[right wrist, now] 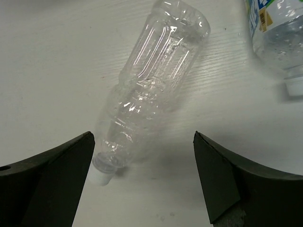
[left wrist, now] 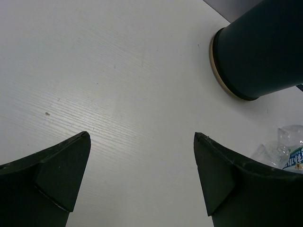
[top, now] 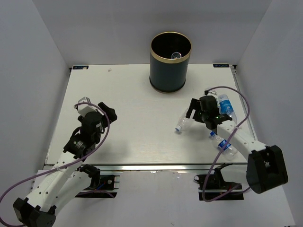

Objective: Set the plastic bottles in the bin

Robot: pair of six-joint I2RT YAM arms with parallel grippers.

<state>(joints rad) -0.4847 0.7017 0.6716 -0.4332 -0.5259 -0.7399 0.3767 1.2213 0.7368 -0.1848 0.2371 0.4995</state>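
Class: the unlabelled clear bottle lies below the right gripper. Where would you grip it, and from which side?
Grip the clear bottle across its ribbed middle, from straight above. It lies flat, slanted under the open right gripper, so likely turn the wrist slightly.

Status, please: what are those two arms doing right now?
Left gripper open, empty. Right gripper open over lying clear bottle. Bin upright; nothing blocking.

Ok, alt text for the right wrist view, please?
A clear, label-free plastic bottle lies on its side on the white table, framed between the open fingers of the right gripper, its white cap nearest the camera. A second, labelled bottle is cut off at the upper right corner.
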